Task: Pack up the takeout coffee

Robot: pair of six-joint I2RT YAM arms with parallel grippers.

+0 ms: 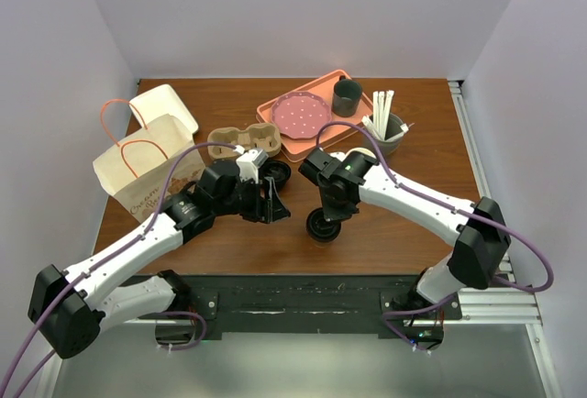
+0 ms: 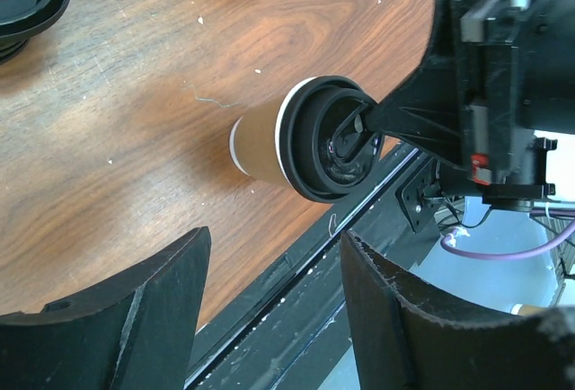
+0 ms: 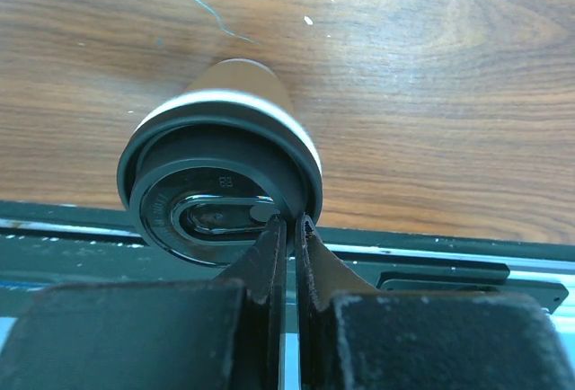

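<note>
Coffee (image 1: 323,225) stands upright on your desk (image 1: 404,233) near its front edge; your right tool (image 3: 289,224), pinched shut, touches its lid (image 3: 207,201). Your left tool (image 2: 274,239) gapes wide and empty just beside it.

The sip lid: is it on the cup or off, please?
On: the black sip lid caps the kraft cup in both wrist views.

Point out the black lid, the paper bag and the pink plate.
black lid (image 3: 198,188): right wrist view, its top face.
paper bag (image 1: 147,178): top external view, its front panel.
pink plate (image 1: 301,114): top external view, its centre.
</note>
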